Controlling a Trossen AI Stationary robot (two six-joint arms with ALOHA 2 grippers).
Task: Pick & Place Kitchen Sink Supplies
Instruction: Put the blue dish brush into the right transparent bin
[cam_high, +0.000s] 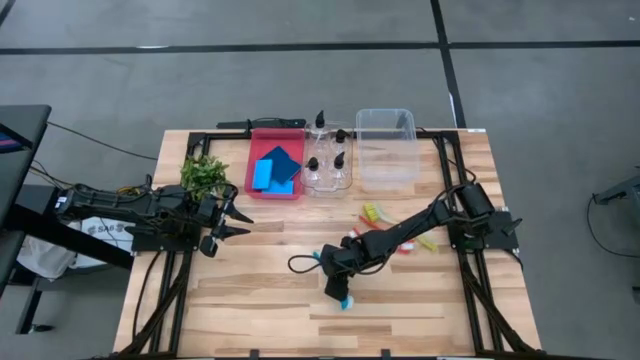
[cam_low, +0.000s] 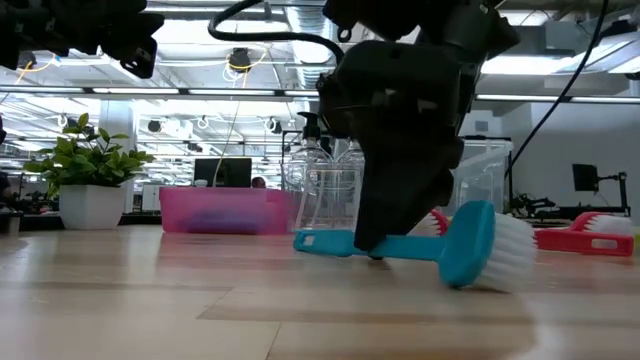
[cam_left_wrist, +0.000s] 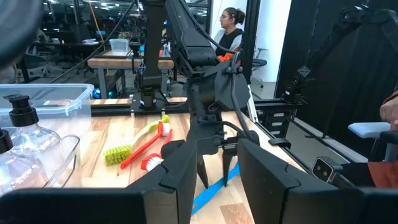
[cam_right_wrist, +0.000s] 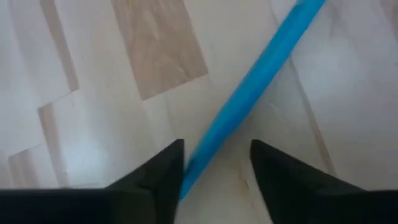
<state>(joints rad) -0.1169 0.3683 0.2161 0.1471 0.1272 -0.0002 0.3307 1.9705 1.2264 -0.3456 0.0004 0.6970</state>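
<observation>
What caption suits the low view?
Right gripper straddles the blue brush lying on the wooden table.

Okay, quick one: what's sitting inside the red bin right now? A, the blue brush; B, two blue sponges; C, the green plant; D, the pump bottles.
B: the high view shows the dark and light blue sponges lying inside the red bin, while the blue brush lies out on the table.
</observation>
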